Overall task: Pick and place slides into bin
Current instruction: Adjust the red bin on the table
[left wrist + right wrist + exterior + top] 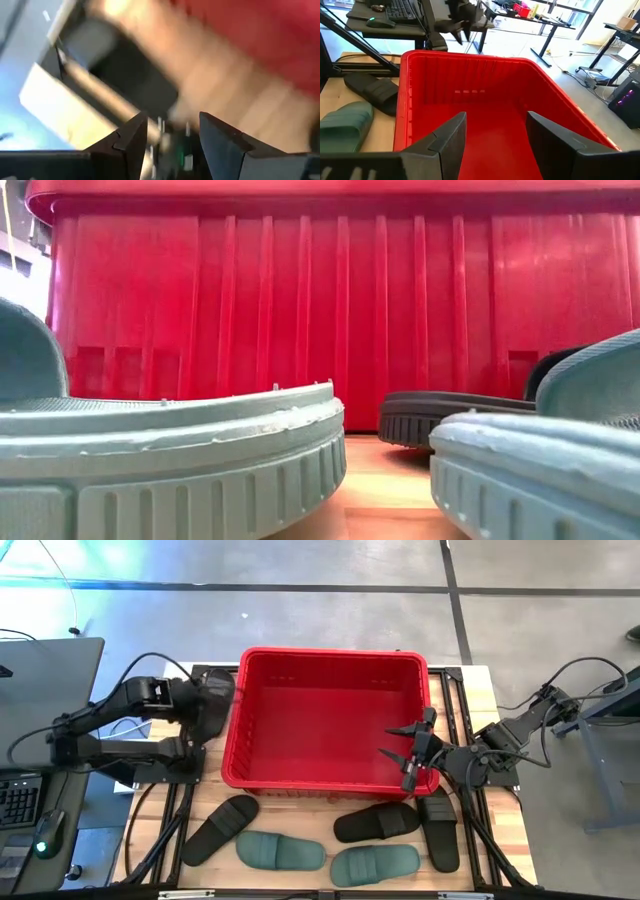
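Slides: three black, two green

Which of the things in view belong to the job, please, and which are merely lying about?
Job: red bin; three black slides; two green slides.
Lying about: keyboard; mouse; cables.

Lab workspace, desks, keyboard, cables

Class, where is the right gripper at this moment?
In the high view, the right gripper hangs open over the red bin's right near corner, behind the black slides on the table.
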